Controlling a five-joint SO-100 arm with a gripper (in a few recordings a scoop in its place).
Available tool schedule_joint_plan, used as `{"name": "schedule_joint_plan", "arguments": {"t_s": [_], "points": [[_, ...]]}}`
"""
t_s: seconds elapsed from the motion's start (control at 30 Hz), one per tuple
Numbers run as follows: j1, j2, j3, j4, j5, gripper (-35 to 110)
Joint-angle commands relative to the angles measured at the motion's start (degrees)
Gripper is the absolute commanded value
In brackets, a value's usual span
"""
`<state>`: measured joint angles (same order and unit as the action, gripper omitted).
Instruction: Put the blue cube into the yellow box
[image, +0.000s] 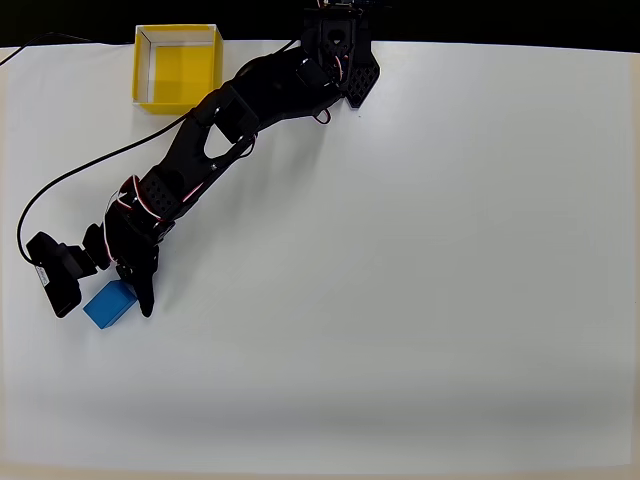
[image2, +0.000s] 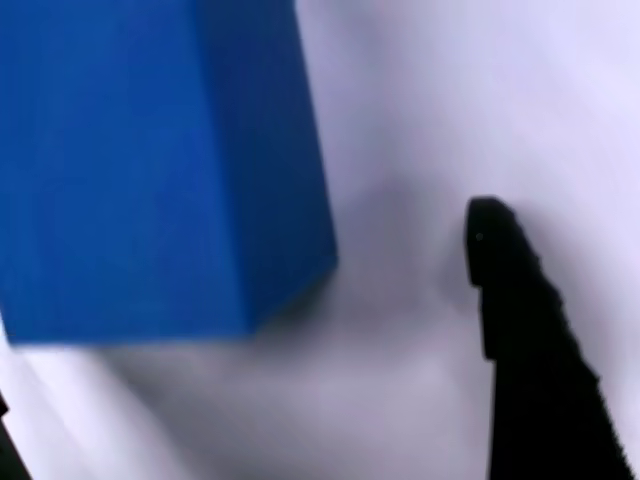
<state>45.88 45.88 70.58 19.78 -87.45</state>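
The blue cube (image: 109, 303) (image2: 160, 165) — a plain matte block, turned askew — lies flat on the desk's left side in the overhead view. The yellow box (image: 177, 67) — open-topped, white-rimmed — sits upright, well apart, at the far edge.

Cube (image2: 150, 170) cut off by the top and left edges of the wrist view, blurred from closeness. One finger (image2: 525, 340) cut by the bottom edge; the other barely a sliver at the lower left corner. In the overhead view, cube (image: 108, 304) partly covered by the gripper (image: 125, 290); jaws wide open. Arm base clipped at the top edge.
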Motion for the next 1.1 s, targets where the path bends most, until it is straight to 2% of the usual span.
{"name": "schedule_joint_plan", "arguments": {"t_s": [0.0,0.4,0.83,1.07], "points": [[0.7,2.2,-9.8,1.4,-0.7,54],[-0.7,-5.3,-22.9,10.6,-1.2,49],[-1.9,-7.0,-27.8,16.6,-2.0,34],[-2.1,-6.6,-28.6,17.1,-1.5,33]]}}
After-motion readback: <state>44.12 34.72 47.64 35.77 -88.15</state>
